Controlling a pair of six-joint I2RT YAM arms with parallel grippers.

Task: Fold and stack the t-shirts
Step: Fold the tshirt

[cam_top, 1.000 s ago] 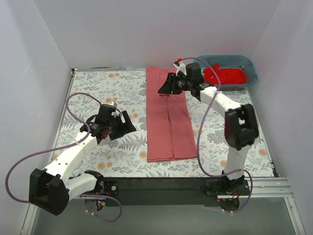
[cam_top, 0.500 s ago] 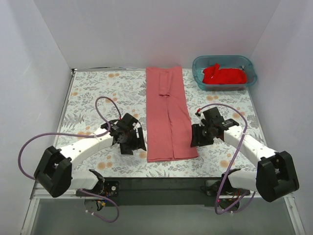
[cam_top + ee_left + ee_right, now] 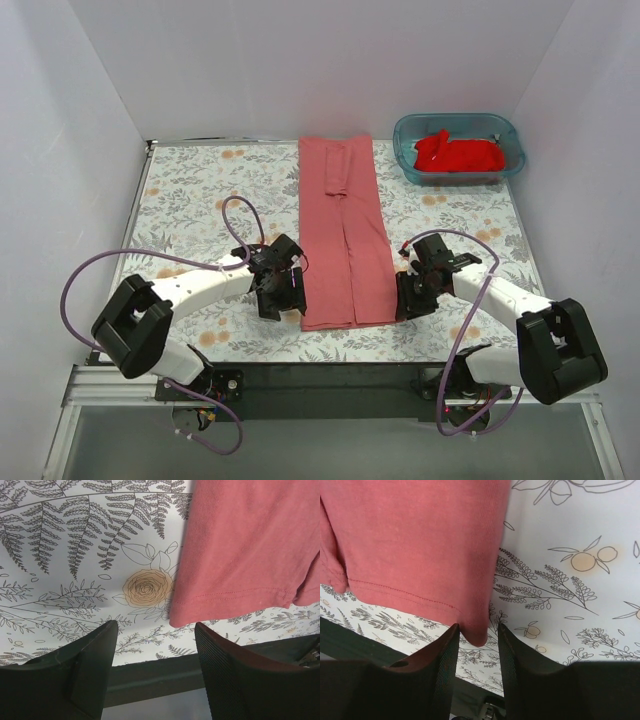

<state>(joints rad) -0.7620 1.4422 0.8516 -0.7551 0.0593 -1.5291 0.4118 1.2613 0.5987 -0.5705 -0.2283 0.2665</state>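
Note:
The dusty salmon-red t-shirt lies folded into a long strip down the middle of the table. My left gripper is open at the strip's near left corner, which lies just ahead of the fingers. My right gripper is open at the near right corner, whose tip sits between the fingers. The brighter red t-shirt lies crumpled in the teal tub at the back right.
The floral cloth covers the table. White walls stand on three sides. The dark front rail runs just beyond the shirt's near hem, also seen in the left wrist view. Purple cables loop over both arms.
Both grippers have moved toward the near end of the salmon-red strip and closed in on its two near corners. The right arm came down from the strip's far end.

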